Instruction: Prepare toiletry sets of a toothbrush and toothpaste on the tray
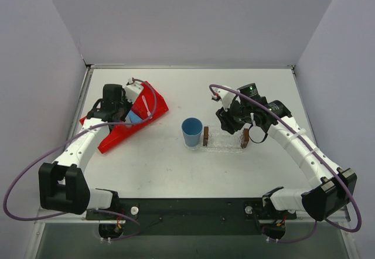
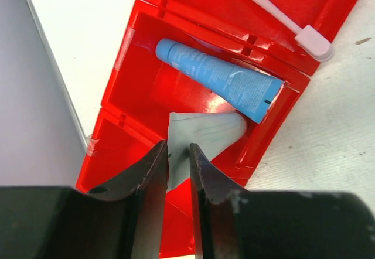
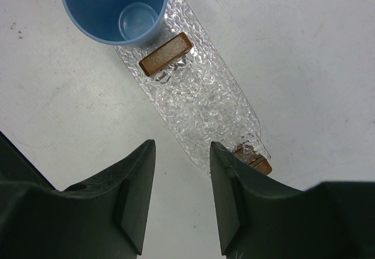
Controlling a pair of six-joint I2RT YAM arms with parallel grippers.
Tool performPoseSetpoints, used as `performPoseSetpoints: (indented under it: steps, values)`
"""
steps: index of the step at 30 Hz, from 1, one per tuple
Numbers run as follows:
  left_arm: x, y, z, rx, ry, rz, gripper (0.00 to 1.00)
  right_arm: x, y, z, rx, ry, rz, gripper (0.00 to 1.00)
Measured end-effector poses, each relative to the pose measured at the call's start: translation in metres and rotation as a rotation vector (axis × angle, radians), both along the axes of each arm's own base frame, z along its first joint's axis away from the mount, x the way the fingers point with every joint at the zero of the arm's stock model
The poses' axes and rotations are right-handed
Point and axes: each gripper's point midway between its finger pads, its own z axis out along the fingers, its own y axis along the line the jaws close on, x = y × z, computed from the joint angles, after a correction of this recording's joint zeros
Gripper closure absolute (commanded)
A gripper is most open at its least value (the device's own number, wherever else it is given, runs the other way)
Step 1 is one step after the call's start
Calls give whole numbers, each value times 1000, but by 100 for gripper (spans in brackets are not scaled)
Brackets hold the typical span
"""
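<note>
Blue cup (image 3: 111, 7) crowds left end of tray (image 3: 199, 101); middle btwn brown blocks (image 3: 166, 54) open fr above

Left of centre on the white surface (image 1: 176, 171), set at a slant with its far end toward the right, a red bin (image 1: 114, 140) split into compartments, and near the middle, well apart from it, a round blue cup (image 1: 191, 131), upright, open-mouthed, empty.

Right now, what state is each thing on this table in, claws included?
Left gripper: jaws barely apart, grip unclear.
Right gripper: open, empty.
Red plastic bin: holds both tubes and brush.
Bright blue toothpaste tube: lying flat in bin.
Pale grey toothpaste tube: beside it, end between left jaws.
White toothbrush: lying in next compartment.
Clear bubbly tray, brown end blocks: empty but for the cup on its left end.
Round blue cup: upright, empty.
</note>
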Motion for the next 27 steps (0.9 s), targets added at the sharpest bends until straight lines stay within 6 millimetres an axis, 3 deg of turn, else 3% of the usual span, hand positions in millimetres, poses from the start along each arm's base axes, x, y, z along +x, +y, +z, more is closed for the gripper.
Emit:
performPoseSetpoints:
  steps: [5, 8, 9, 10, 21, 27]
  values:
    - [-3, -4, -5, -32, 30, -11, 69, 1, -1, 0, 0, 0, -5, 62]
    - [-3, -6, -10, -44, 46, -15, 86, 1, -1, 0, 0, 0, -5, 62]
    - [-2, -7, -11, -50, 48, -18, 98, 1, -1, 0, 0, 0, -5, 62]
    - [-2, -9, -11, -58, 48, -18, 100, 1, -1, 0, 0, 0, -5, 62]
    - [-7, -3, -8, -78, 83, -4, 100, 1, -1, 0, 0, 2, -6, 62]
    - [-4, -8, 26, -133, 61, -26, 100, 0, 0, 0, 10, 9, -6, 61]
